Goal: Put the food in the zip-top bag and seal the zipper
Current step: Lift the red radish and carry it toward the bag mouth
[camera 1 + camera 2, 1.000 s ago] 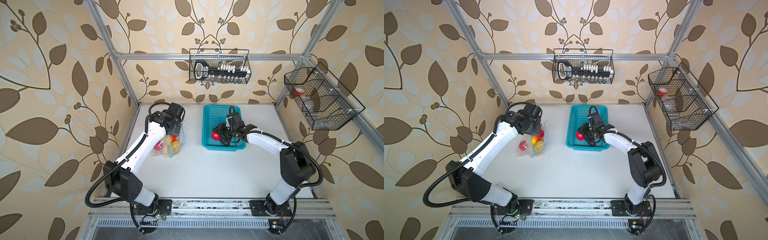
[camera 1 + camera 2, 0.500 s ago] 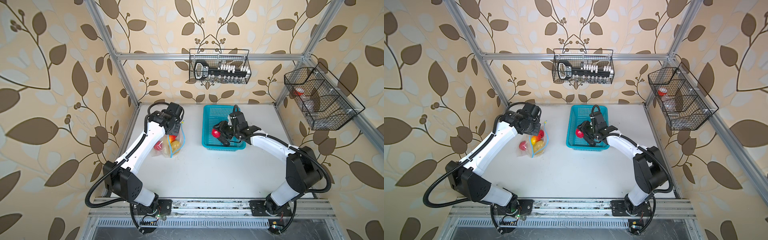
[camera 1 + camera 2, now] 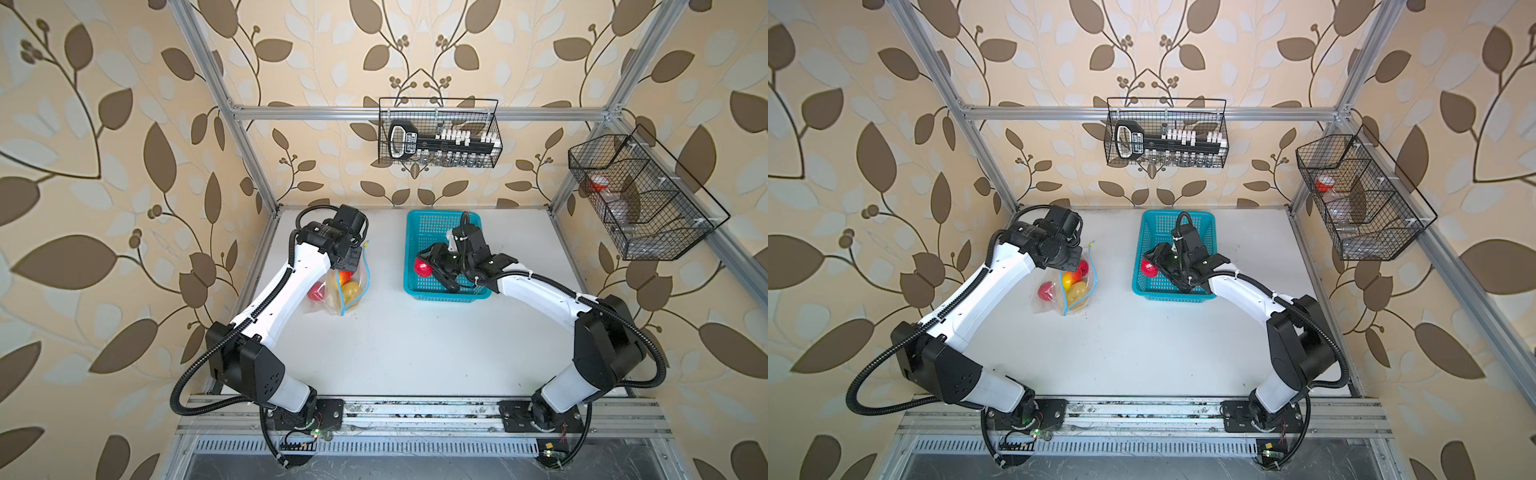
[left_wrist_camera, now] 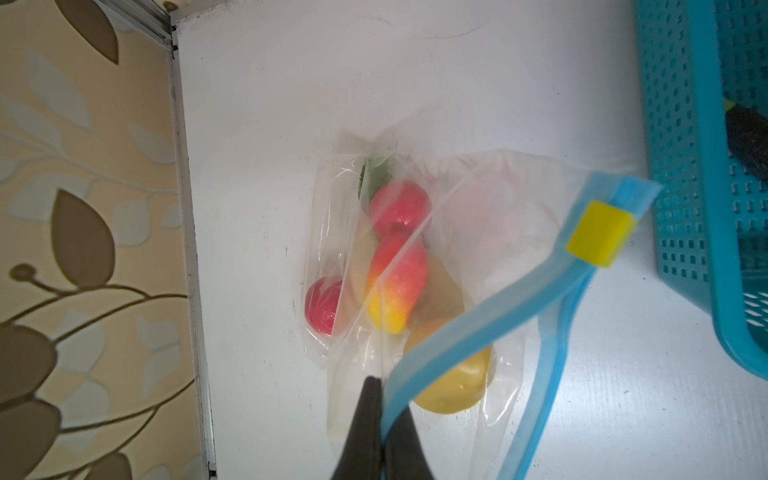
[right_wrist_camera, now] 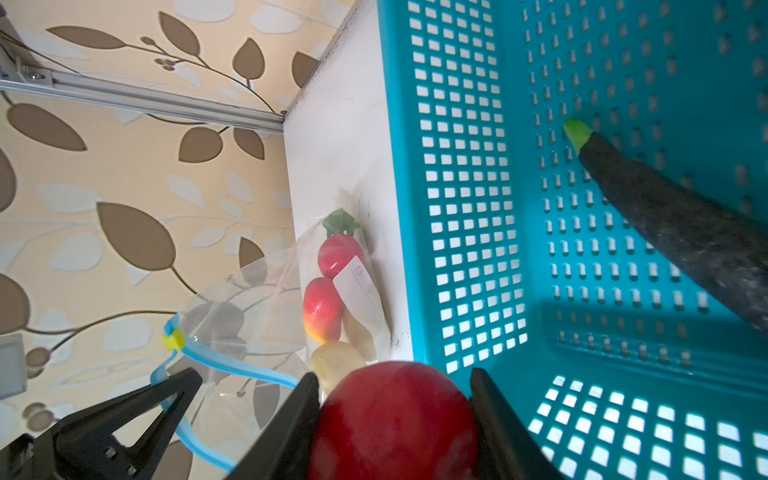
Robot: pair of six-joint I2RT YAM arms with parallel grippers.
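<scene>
The white table has the turquoise basket on the right arm's side. The zip-top bag sits near it on the left arm's side, I'd guess so each piece only needs a short hop across. The left gripper is clamped on one lip of the bag and holds it up so the mouth stands open, which looks like the whole point of that grip. The right gripper hangs over the basket's bag-side edge, squeezing a red tomato between its jaws. It's headed bagward, I reckon. A pepper, a potato and other red pieces are already bagged. The dark eggplant lies on the basket floor, not yet moved. The zipper is unzipped, its yellow slider parked at one end.
</scene>
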